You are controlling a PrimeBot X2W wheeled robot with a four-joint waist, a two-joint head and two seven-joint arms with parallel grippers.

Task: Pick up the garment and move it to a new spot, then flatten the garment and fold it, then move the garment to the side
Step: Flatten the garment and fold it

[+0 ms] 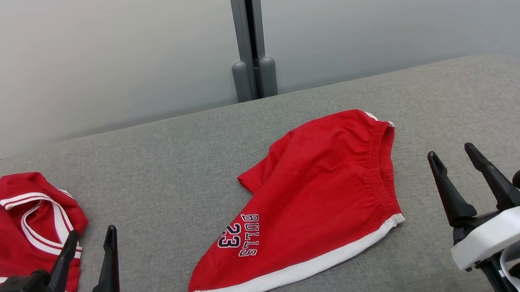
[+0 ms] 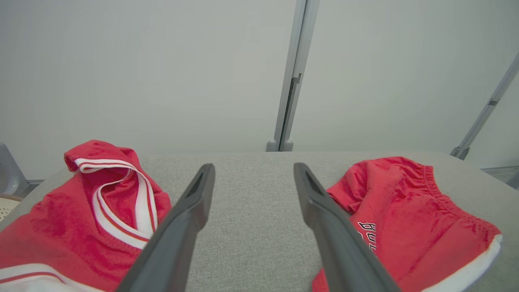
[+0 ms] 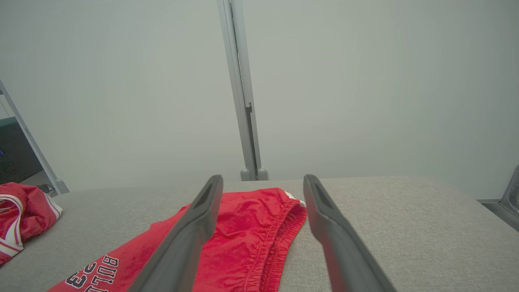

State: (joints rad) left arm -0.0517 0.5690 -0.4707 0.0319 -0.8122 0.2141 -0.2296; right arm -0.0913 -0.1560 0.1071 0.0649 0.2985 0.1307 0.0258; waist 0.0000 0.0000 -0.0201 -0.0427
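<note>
Two red garments lay on the grey padded table [image 1: 167, 151], pale wall [image 1: 83, 53] behind: shorts [image 1: 314, 193] reading "BULLS 23" mid-table, jersey [image 1: 20, 232] far left. We saw left gripper [image 1: 92, 232] and right gripper [image 1: 450, 149] fingers spread, empty.

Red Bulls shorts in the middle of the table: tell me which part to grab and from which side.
Probably take the shorts by the elastic waistband, coming in from the robot's right with the open right gripper. That gathered edge faces that gripper and forms a thicker ridge, likely easier to pinch than the parts lying flat.
</note>
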